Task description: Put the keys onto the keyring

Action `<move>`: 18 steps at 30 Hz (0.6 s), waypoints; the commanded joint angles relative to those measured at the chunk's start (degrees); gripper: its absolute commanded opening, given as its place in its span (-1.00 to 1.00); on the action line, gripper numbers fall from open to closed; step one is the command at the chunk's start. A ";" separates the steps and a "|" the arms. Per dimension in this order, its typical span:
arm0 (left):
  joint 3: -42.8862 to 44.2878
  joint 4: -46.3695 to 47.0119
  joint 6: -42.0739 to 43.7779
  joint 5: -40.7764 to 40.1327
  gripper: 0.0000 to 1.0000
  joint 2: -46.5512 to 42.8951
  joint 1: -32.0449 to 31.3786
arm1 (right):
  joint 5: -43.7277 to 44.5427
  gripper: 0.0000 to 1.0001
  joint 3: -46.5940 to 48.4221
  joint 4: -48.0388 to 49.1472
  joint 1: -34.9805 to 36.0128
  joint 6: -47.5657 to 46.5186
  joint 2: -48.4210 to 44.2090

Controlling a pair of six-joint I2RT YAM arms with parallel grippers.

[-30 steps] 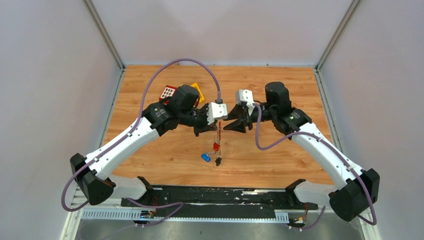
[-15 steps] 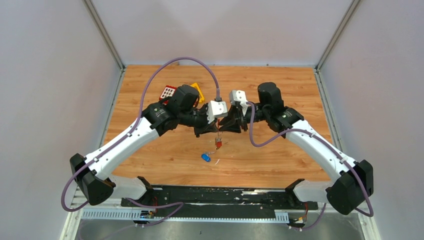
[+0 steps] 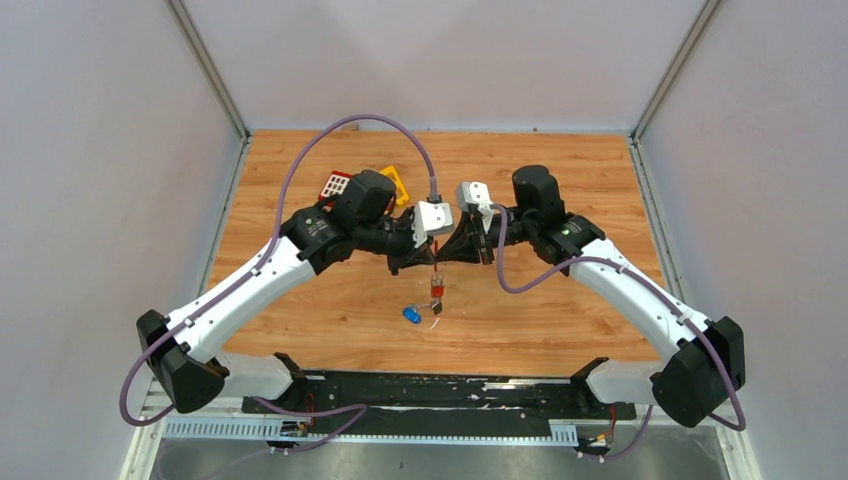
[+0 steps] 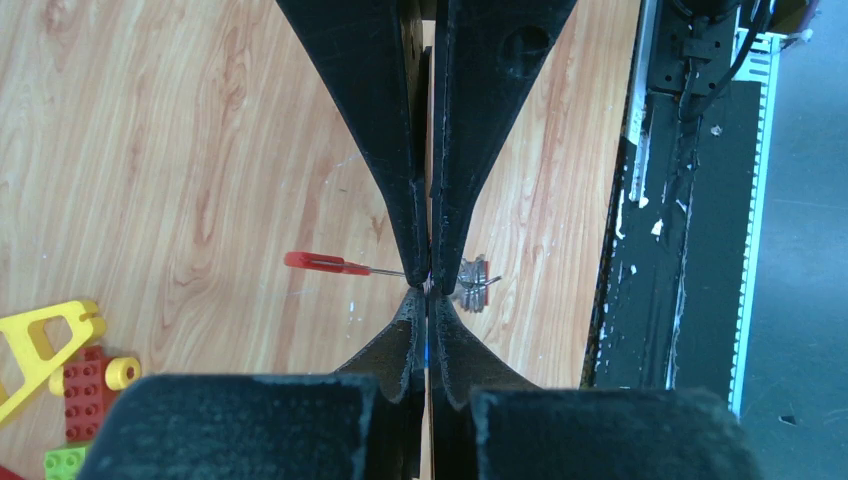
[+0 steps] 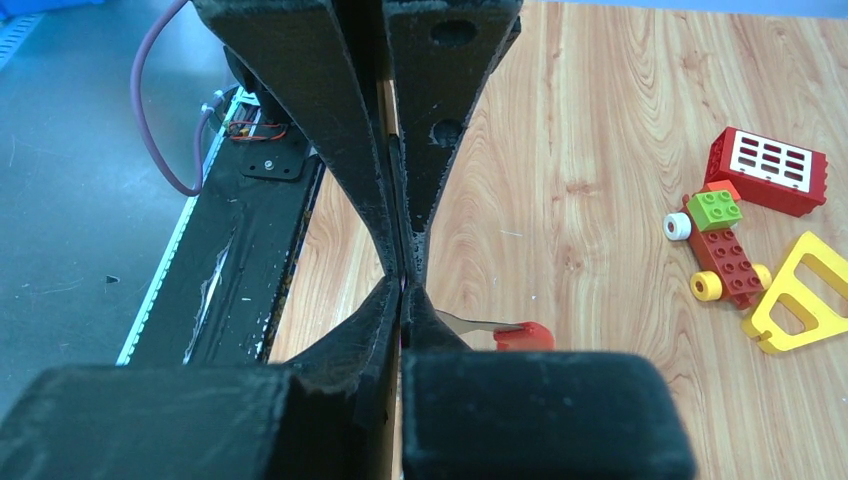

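Top external: claws (image 3: 438, 261) tip-to-tip over keyring (image 3: 436, 291)

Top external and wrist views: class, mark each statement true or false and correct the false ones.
1. The left gripper and right gripper meet tip to tip. True.
2. The right gripper's jaws are wide open. False: they are shut.
3. The blue-headed key lies on the table, ungripped. True.
4. The yellow toy frame sits at the table's near edge. False: far back, beside the red button block.
5. The keyring hangs below the grippers. True.
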 commanded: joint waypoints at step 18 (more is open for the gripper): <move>-18.89 30.78 6.31 7.75 -0.28 -16.02 3.66 | -4.61 -1.00 0.02 10.53 -1.85 11.70 -3.85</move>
